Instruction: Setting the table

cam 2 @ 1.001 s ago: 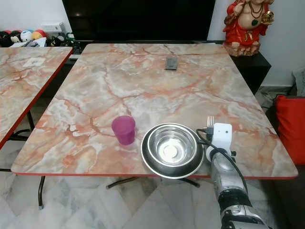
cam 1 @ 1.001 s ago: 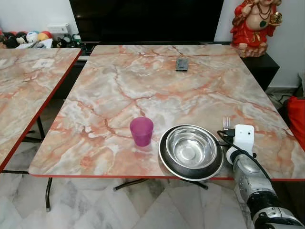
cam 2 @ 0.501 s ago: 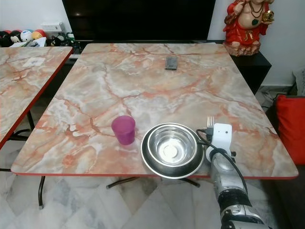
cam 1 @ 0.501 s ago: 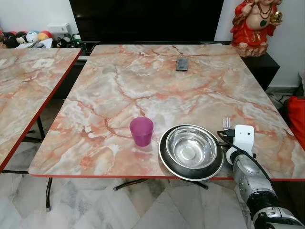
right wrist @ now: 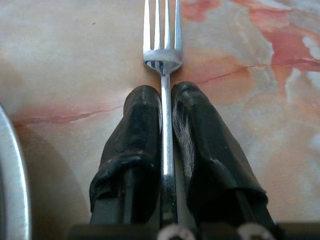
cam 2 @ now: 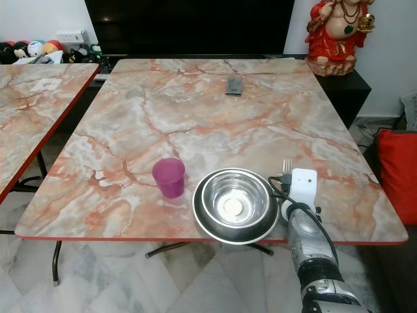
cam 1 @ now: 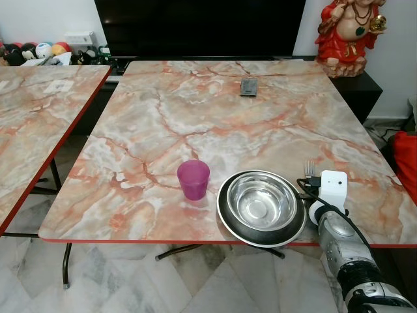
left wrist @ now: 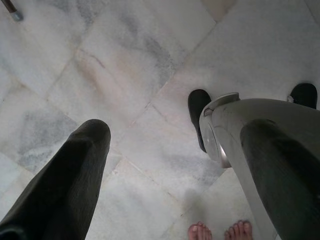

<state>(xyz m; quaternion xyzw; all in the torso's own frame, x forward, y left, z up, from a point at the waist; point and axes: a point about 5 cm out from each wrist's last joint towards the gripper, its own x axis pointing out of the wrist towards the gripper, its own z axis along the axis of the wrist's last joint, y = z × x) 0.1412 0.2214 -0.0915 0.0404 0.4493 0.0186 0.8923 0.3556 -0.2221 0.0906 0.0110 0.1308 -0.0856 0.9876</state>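
A steel bowl [cam 1: 258,203] sits in a dark plate [cam 1: 225,218] at the near edge of the marble table [cam 1: 221,117]. Left of it stands a purple cup [cam 1: 193,178]. My right gripper [right wrist: 164,105] is shut on a metal fork [right wrist: 163,55], held low over the table just right of the bowl; the fork's tines [cam 1: 309,167] poke out beyond the white wrist housing [cam 1: 332,188]. My left gripper [left wrist: 165,165] hangs open over the floor.
A dark phone-like object [cam 1: 248,87] lies at the table's far side. A second marble table [cam 1: 32,124] stands to the left, a red statue [cam 1: 345,32] at the back right. A person's toes [left wrist: 220,231] show on the tiled floor near my leg [left wrist: 260,145].
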